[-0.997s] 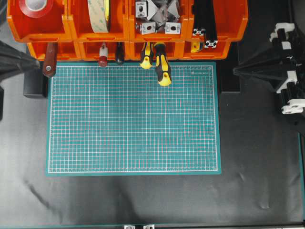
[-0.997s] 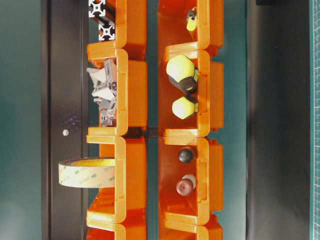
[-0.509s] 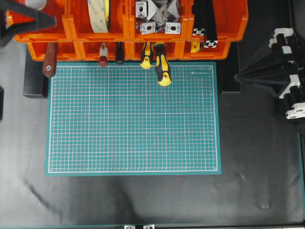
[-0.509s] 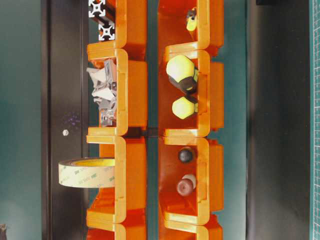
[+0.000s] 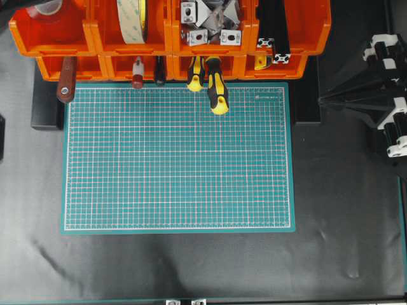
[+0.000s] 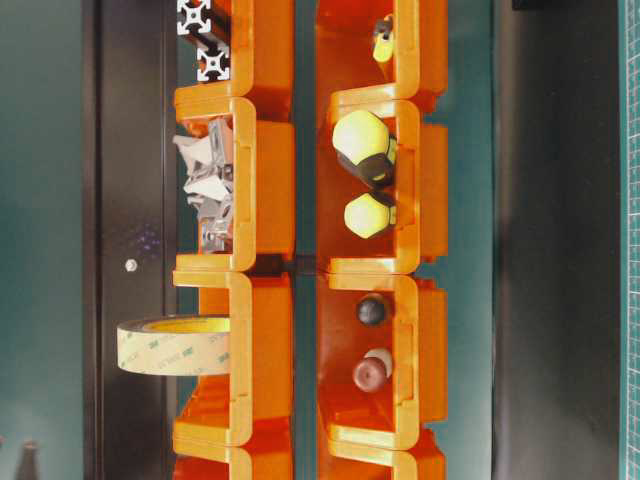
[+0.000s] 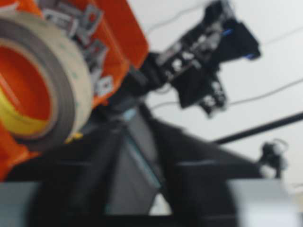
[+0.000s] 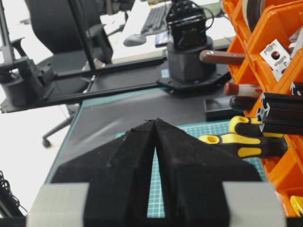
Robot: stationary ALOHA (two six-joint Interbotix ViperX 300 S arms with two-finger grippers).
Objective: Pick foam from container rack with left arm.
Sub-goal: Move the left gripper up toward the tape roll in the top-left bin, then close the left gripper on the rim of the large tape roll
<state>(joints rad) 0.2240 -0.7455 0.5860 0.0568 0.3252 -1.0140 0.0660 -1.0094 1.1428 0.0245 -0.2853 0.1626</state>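
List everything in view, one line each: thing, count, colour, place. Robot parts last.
Container rack: one, orange, two rows of bins along the top edge.
Foam: one roll, cream liner with dark rim, on edge in the second upper bin from the left.
Red tape roll: one, red, upper left bin.
Metal brackets: several, silver, third upper bin.
Aluminium profiles: black, fourth upper bin.
Screwdrivers: two, yellow-black handles, lower row, overhanging the mat.
Brown-handled tool: one, lower left bin.
Cutting mat: one, green, table centre.
Right claw: black, shut, at the mat's right.
Left claw: blurred, facing the foam.
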